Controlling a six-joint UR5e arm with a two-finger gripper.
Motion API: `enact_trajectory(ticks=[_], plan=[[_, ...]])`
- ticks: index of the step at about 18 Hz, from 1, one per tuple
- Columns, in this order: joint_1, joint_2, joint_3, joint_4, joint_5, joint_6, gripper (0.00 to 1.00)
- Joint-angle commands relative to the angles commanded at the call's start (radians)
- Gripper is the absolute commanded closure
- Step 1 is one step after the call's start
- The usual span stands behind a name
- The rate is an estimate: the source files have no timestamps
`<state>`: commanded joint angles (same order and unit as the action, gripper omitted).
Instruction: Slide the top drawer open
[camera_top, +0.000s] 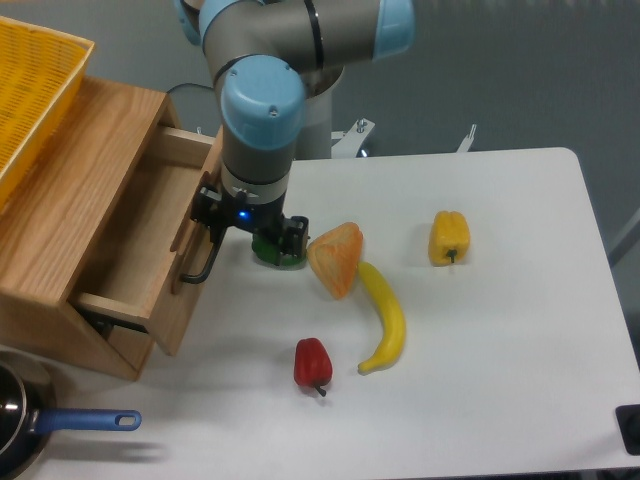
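The top drawer (135, 235), light oak with a shallow tray, stands partly pulled out of the wooden cabinet (50, 230) at the left. Its flat front plank (192, 305) carries a thin black bar handle (201, 268). My gripper (213, 214) sits at the upper end of that handle, wide open. The blue-capped wrist above leaves both fingers in view.
A green pepper (270, 253) lies half hidden right behind the wrist. Beside it are an orange wedge (337, 258), a banana (385, 318), a red pepper (312, 363) and a yellow pepper (449, 237). A yellow basket (30, 90) tops the cabinet; a blue-handled pan (85, 421) sits front left.
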<state>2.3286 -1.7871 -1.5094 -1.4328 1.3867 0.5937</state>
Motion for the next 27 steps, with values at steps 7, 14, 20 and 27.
enact_trajectory(ticks=[7, 14, 20, 27], plan=[[0.041, -0.009, 0.002, 0.0, -0.005, 0.002, 0.0], [0.077, -0.011, 0.006, -0.002, -0.006, 0.023, 0.0], [0.094, -0.011, 0.011, -0.002, -0.012, 0.025, 0.0], [0.1, -0.009, 0.014, -0.002, -0.018, 0.025, 0.0]])
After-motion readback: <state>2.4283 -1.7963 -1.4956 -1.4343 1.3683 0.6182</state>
